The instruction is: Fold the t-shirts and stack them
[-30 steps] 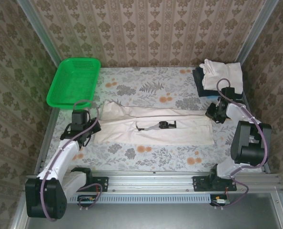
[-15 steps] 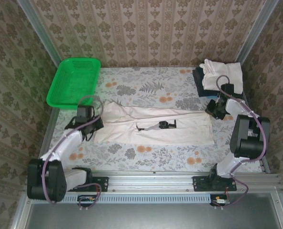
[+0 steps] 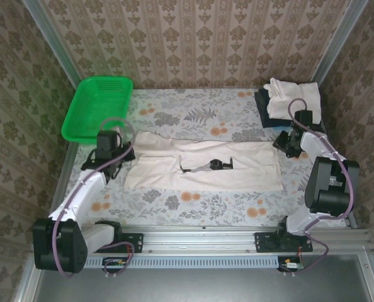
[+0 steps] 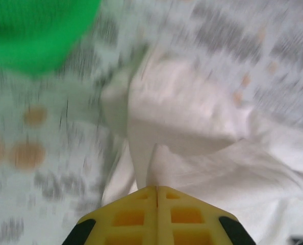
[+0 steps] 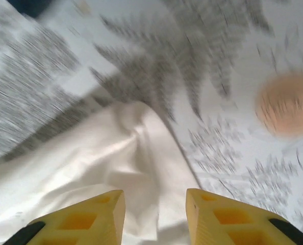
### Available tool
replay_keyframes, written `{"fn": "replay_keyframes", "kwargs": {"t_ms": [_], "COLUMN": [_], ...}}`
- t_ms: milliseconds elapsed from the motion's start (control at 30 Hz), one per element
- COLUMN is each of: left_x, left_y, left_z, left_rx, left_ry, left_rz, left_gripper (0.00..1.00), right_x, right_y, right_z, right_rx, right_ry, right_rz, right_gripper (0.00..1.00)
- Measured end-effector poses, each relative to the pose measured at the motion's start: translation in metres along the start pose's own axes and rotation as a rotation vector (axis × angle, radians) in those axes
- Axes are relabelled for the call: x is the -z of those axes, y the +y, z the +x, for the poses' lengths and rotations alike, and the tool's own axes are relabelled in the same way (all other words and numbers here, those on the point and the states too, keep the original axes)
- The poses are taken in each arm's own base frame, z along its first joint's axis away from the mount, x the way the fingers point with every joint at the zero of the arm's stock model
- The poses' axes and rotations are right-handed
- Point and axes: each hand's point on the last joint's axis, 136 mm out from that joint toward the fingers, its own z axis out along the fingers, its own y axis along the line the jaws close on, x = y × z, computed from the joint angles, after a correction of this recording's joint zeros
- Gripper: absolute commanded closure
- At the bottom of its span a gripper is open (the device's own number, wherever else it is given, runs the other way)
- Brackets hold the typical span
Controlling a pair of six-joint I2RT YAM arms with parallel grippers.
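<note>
Matt, soft cream cloth t-shirt [image 3: 250,167] — glossy green plastic basket [image 3: 97,108].

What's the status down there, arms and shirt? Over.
Left gripper shut, pinching left end of cream t-shirt. Right gripper open, straddling its right corner. Shirt stretched across mid-table. Green basket far left, apart from the cloth.

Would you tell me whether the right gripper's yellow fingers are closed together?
No, the right gripper stands open, its yellow fingers apart over the cream-white cotton t-shirt.
</note>
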Motion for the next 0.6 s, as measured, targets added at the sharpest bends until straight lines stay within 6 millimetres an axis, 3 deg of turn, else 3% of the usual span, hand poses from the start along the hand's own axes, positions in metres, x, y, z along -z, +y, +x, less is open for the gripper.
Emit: {"fn": "replay_keyframes", "kwargs": {"t_ms": [100,167,367,500,600], "left_x": [-0.007,-0.005,-0.003,-0.006,-0.008], "left_y": [0.015,0.021,0.02,0.02,0.021], "left_z": [0.049,0.064,0.062,0.066,0.066], "left_rx": [0.025,0.035,0.037,0.035,0.035], "left_ry": [0.105,0.143,0.128,0.144,0.148], "left_rz": [-0.03,-0.045,-0.039,-0.045,-0.048], "left_gripper": [1.0,1.0,1.0,1.0,1.0], "right_x": [-0.006,-0.001,0.012,0.004,-0.013], "right_y": [-0.014,-0.015,0.004,0.016,0.019], "right_z": [0.025,0.028,0.021,0.027,0.034], "right_rx": [-0.009,-0.015,-0.017,-0.002,0.0], "right_ry": [0.052,0.052,-0.009,0.008,0.052], "right_rz": [0.039,0.038,-0.018,-0.032,-0.022], "right_gripper": [0.58,0.53,0.52,0.55,0.55]}}
